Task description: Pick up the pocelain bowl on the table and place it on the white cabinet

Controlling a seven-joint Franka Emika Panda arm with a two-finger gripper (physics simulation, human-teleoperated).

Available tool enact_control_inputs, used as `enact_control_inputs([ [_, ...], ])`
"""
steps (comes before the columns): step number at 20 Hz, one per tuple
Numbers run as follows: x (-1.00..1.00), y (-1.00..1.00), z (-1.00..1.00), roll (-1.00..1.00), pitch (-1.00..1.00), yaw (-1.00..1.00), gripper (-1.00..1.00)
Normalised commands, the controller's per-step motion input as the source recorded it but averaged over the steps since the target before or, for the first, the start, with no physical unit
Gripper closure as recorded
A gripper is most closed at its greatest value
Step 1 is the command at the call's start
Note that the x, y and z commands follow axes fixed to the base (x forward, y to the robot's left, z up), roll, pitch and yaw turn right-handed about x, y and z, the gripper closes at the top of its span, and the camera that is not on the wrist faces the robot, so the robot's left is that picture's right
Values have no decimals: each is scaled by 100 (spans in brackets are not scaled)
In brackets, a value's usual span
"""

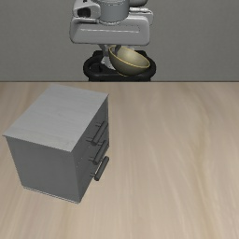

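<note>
The porcelain bowl (133,62), tan with a lighter inside, hangs tilted in the air at the top of the exterior view, well above the wooden table (177,159). My gripper (116,51) reaches down from its grey hand onto the bowl's left rim and is shut on it. The white cabinet (58,119) stands on the table at the exterior view's left, below and to the left of the bowl. Its flat top is bare. Most of the fingers are hidden by the hand and the bowl.
The cabinet's front face carries drawer handles (96,140), and one handle (97,169) sticks out near its bottom. The robot's black base (103,69) sits behind the bowl at the table's far edge.
</note>
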Motion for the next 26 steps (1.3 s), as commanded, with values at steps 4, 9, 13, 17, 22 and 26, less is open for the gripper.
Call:
enact_control_inputs([
  [4,0,-100,0,0,0,0,100],
  [9,0,-100,0,0,0,0,100],
  [13,25,-75,0,0,0,0,100],
  [17,100,0,0,0,0,0,100],
  [22,60,20,-20,0,0,0,100],
  [26,0,0,-100,0,0,0,100],
])
